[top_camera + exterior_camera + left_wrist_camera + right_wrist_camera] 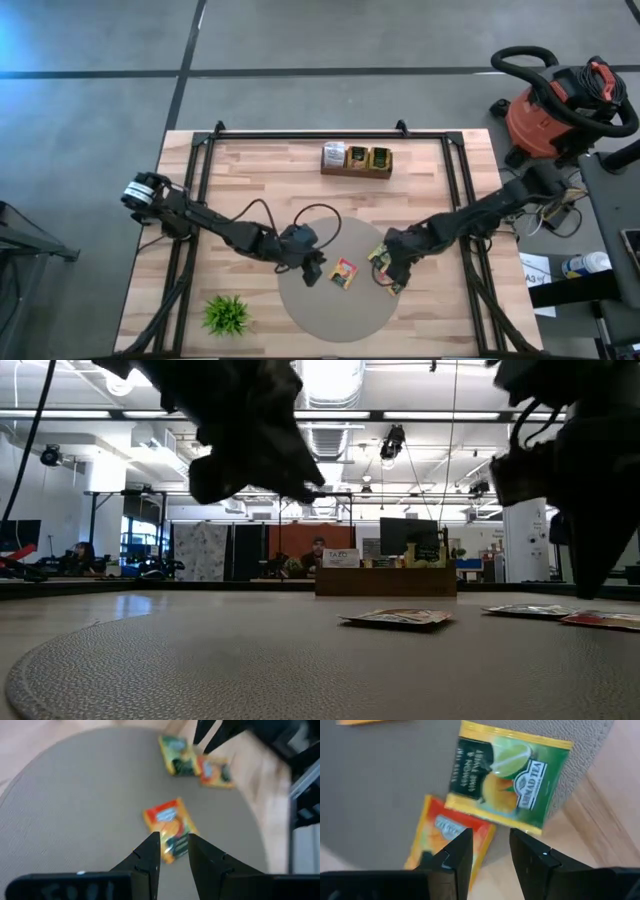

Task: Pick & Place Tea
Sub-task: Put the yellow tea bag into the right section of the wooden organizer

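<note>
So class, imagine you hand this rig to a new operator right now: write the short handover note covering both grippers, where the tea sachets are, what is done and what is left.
Left gripper: open, empty, well above and to the left of the orange sachet in the middle of the round grey mat.
Right gripper: open, empty, over the green sachet and a second orange sachet, which overlap at the mat's right edge.
Wooden box at the far side of the table already holds several sachets.
Done: those boxed sachets.
Left: three sachets still lie on the mat; none is gripped yet.
</note>
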{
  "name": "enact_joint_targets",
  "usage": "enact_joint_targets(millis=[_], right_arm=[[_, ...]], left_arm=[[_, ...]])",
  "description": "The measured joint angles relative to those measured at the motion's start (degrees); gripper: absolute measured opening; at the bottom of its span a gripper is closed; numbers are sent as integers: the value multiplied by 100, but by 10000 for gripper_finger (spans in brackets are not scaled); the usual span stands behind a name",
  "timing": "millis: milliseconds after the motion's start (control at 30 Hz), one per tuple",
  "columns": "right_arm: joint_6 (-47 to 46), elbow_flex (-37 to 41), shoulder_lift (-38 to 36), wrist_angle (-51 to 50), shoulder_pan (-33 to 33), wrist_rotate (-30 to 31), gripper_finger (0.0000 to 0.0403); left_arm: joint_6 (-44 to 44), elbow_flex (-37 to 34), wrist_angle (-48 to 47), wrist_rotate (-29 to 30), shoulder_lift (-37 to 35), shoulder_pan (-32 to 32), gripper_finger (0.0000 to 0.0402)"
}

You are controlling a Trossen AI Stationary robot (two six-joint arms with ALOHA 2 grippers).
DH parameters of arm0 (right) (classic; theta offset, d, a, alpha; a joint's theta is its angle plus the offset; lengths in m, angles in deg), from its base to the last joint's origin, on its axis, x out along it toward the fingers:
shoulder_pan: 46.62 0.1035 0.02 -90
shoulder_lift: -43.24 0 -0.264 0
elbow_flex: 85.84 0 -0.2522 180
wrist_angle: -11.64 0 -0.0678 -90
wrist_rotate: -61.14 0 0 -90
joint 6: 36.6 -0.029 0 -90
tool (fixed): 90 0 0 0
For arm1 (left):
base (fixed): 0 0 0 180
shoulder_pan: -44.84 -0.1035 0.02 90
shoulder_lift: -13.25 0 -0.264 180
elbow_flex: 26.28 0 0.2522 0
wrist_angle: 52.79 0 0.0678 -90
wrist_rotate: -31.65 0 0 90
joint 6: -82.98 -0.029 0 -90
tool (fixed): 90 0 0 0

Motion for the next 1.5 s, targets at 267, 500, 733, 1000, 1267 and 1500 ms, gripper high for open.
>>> enact_joint_targets(millis=[267, 500, 733, 1000, 1267, 1500], right_arm=[[297, -468, 758, 115, -36, 2, 128], [519, -540, 1120, 172, -290, -14, 127], [905, -655, 1030, 322, -699, 317, 127], [891, -664, 1138, 380, -1179, 707, 127], [733, -680, 1301, 454, -1607, 1353, 127], [208, -653, 1325, 385, -2066, 2050, 127]], left_arm=[[133, -11, -900, -22, 111, 30, 94], [253, -11, -868, -98, 333, 25, 94], [394, -11, -799, -245, 776, 36, 94], [457, 22, -695, -387, 1281, 65, 94], [413, 15, -900, -422, 1244, 207, 94], [550, 4, -1170, -572, 1245, 399, 94]])
